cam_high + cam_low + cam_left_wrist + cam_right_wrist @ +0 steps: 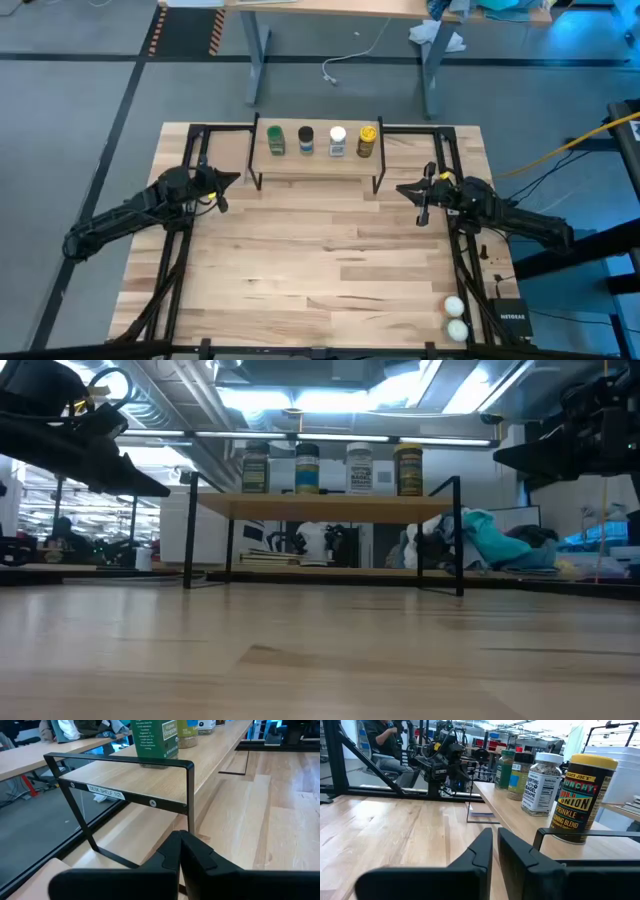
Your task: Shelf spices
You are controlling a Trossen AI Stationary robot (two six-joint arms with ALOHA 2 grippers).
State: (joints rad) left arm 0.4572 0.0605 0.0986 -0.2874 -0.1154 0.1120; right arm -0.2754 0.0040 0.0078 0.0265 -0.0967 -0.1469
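Note:
Four spice jars stand upright in a row on the shelf board, by lid colour: green, black, white and the amber yellow-lidded one. The low view shows the same row, green to yellow. The shelf stands on thin black legs at the table's far middle. My left gripper hovers shut off the shelf's left end. My right gripper hovers shut off its right end, close to the yellow-lidded jar.
Two whitish balls and a small black box lie at the table's near right corner. Black frame rails run along both table sides. Bare wood spreads between the arms and the near edge. A person sits beyond the table.

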